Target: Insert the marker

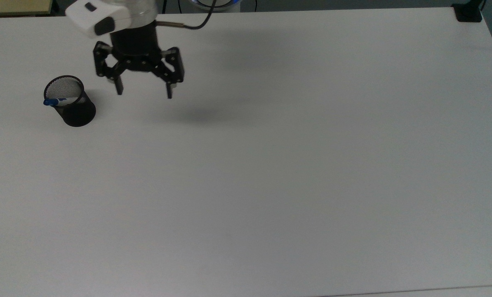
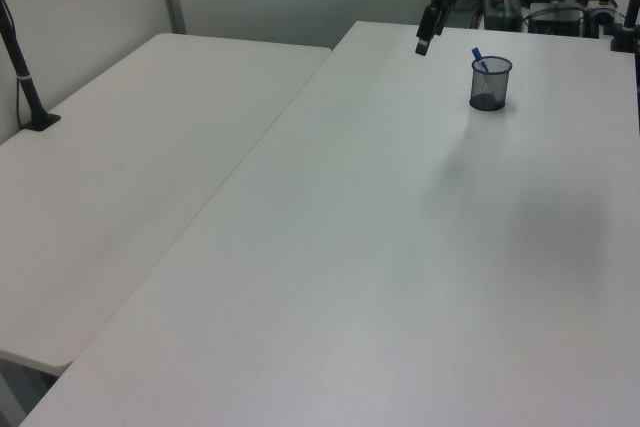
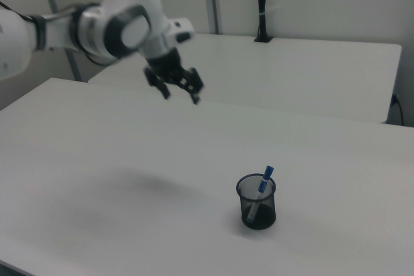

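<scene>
Currently, the desk is the largest item: a flat, matte white rectangular surface. My hand hangs above it with both black fingers spread wide and nothing between them, well apart from the cup. The cup is a black wire-mesh cylinder, standing upright. The marker leans inside it; the right view shows its white barrel and blue cap, the top view mostly the cap at the rim.
</scene>
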Controlling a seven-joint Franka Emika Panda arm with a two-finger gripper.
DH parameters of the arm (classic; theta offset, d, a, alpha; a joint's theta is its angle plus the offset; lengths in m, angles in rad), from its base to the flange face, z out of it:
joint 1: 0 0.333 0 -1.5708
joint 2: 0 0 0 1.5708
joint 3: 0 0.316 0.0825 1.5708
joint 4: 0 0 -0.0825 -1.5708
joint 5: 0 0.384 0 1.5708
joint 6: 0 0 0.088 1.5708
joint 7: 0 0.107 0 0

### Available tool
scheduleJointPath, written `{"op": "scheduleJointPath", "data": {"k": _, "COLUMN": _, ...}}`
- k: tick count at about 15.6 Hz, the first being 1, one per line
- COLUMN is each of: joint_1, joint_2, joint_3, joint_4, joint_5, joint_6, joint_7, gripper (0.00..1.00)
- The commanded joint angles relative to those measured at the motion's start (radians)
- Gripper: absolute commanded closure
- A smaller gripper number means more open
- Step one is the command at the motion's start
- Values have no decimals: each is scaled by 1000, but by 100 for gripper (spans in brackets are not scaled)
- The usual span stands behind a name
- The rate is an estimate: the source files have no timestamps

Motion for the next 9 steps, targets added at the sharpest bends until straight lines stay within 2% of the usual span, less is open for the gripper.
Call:
{"op": "scheduleJointPath", "data": {"k": 1, "joint_1": 116, "joint_2": -79, "joint_3": -30, "joint_4": 43, "joint_5": 23, "joint_6": -207, "joint_7": 13, "gripper": 0}}
{"op": "scheduleJointPath", "data": {"k": 3, "joint_1": 190, "joint_2": -112, "joint_3": -48, "joint_4": 45, "joint_5": 20, "joint_6": -316, "joint_7": 81, "gripper": 0}}
{"op": "scheduleJointPath", "data": {"k": 5, "joint_1": 251, "joint_2": -152, "joint_3": -89, "joint_4": 43, "joint_5": 20, "joint_6": -402, "joint_7": 128, "gripper": 0}}
{"op": "scheduleJointPath", "data": {"k": 7, "joint_1": 271, "joint_2": -169, "joint_3": -128, "joint_4": 43, "joint_5": 22, "joint_6": -457, "joint_7": 119, "gripper": 0}}
{"op": "scheduleJointPath", "data": {"k": 9, "joint_1": 267, "joint_2": -168, "joint_3": -130, "joint_4": 42, "joint_5": 20, "joint_6": -479, "joint_7": 89, "gripper": 0}}
